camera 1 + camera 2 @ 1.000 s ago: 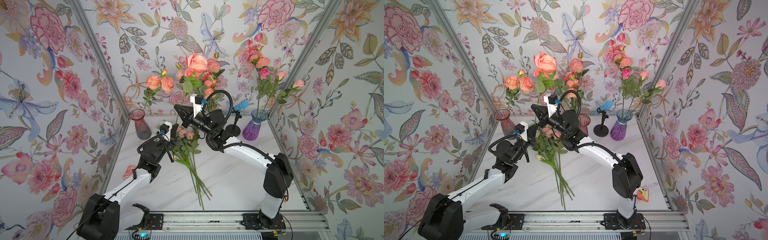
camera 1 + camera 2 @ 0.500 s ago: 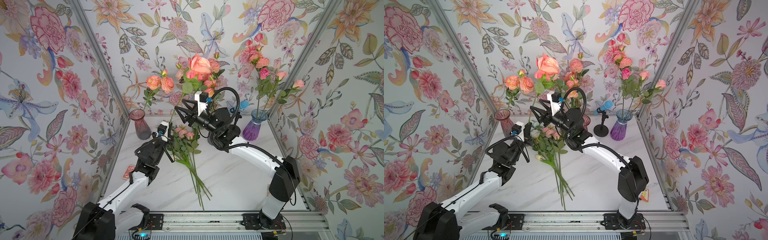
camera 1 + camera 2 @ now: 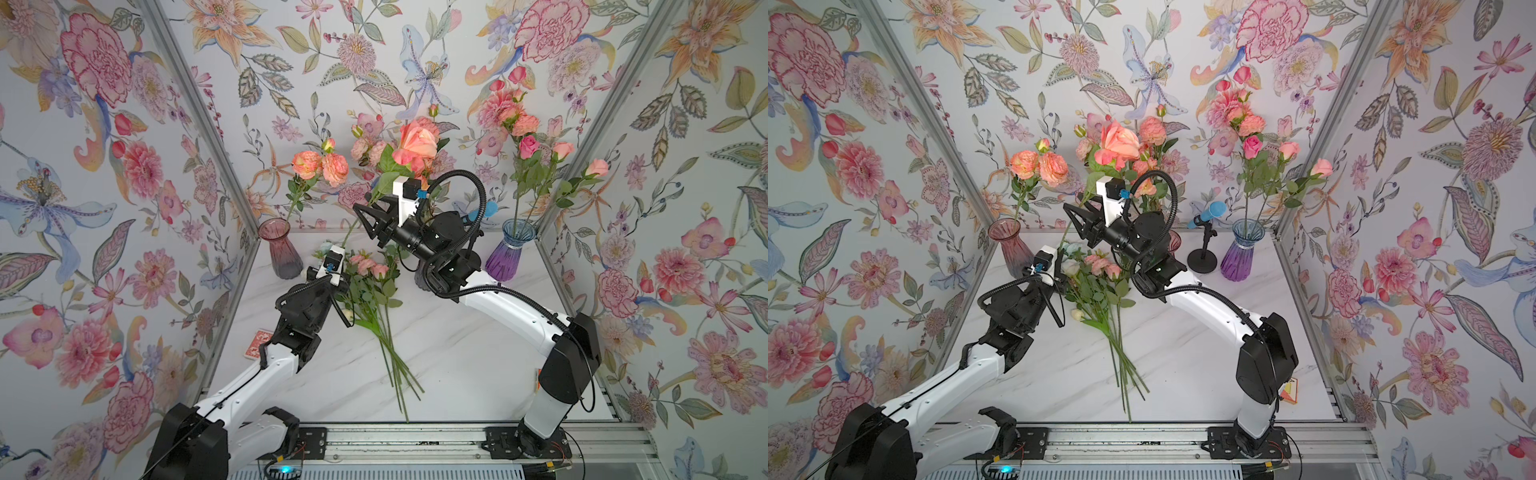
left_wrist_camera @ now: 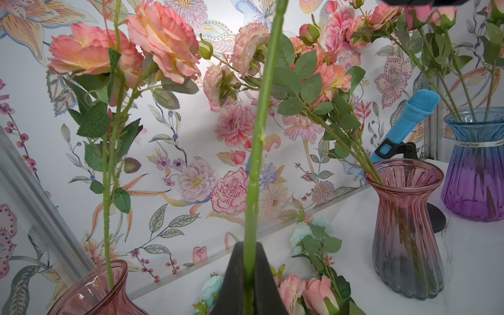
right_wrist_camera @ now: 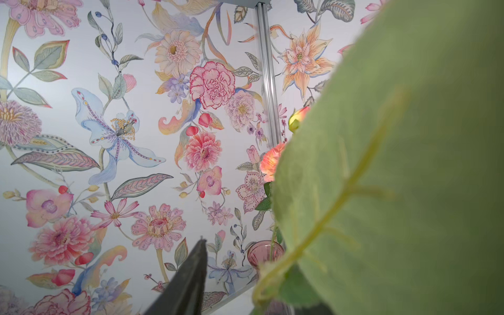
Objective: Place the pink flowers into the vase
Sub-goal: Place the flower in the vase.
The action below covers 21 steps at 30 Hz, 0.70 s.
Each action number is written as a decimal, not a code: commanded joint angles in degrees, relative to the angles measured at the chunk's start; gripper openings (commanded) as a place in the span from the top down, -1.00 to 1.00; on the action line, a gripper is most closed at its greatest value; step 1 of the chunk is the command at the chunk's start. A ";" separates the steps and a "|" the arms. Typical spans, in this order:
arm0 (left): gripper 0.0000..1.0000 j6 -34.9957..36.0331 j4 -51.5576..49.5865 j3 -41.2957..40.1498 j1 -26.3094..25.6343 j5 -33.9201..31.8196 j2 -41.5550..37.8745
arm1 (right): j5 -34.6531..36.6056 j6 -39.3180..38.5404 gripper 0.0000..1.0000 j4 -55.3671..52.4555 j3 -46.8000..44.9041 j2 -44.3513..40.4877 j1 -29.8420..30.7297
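My left gripper [image 4: 248,245] is shut on the long green stem [image 4: 256,152] of a big salmon rose [image 3: 415,143], one of the pink flowers, and holds it upright above the table. My right gripper [image 3: 360,212] hovers open beside the upper part of that stem. One of its fingers [image 5: 188,278] shows, and a large leaf [image 5: 395,163] hides the other. More pink flowers lie in a bundle [image 3: 370,286] on the white table. A pink vase [image 3: 282,249] with two peonies stands back left. A second pink vase [image 4: 406,218] with several blooms stands mid-back, behind my right arm.
A blue and purple vase [image 3: 509,249] with pink roses stands back right. A blue microphone [image 3: 1208,212] on a black stand is next to it. A red card [image 3: 257,349] lies by the left wall. Pale blue flowers [image 4: 300,237] lie near the bundle. Flowered walls close three sides.
My right gripper was shut by the rose stem and now stands open, a little higher and further right. The rose head has tipped slightly to the right. My left gripper keeps its hold.
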 commanded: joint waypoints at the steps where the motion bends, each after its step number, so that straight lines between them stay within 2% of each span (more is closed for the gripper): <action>1: 1.00 1.88 -0.46 -1.24 -0.60 -2.41 -1.30 | 2.38 0.21 0.59 2.12 1.44 0.09 -0.06; 3: 1.00 2.12 -1.20 -1.17 -0.77 -3.47 -1.22 | 2.81 0.26 0.83 2.96 0.80 0.06 -0.07; 7: 1.00 1.18 -3.86 0.36 -0.74 -11.12 0.10 | 3.84 0.01 1.00 3.81 0.14 0.28 -0.03; 8: 0.82 1.00 -4.70 0.94 -0.74 -13.01 0.31 | 4.33 -0.28 1.00 4.30 -0.18 0.49 0.03; 9: 0.26 0.98 -5.62 1.52 -0.74 -15.45 0.40 | 5.02 -0.27 1.00 5.56 -0.94 0.75 0.00; 10: -0.45 0.14 -6.31 1.94 -0.74 -17.31 0.25 | 5.84 -0.22 1.00 7.65 -2.10 1.14 0.03; 11: -0.93 -1.00 -6.78 2.00 -0.72 -18.24 -0.06 | 6.56 -0.18 1.00 9.92 -3.21 1.50 0.00; 12: -1.00 -1.20 -7.51 2.00 -0.69 -18.95 -0.56 | 7.37 -0.22 1.00 12.43 -4.55 2.08 0.05; 15: -1.00 -4.22 -11.92 2.24 -0.47 -21.86 -1.77 | 10.10 -0.94 1.00 19.97 -6.96 4.71 0.13; 21: -1.00 -15.01 -21.42 0.32 2.41 -24.75 -6.56 | 14.94 -1.82 1.00 35.79 -6.70 12.26 1.61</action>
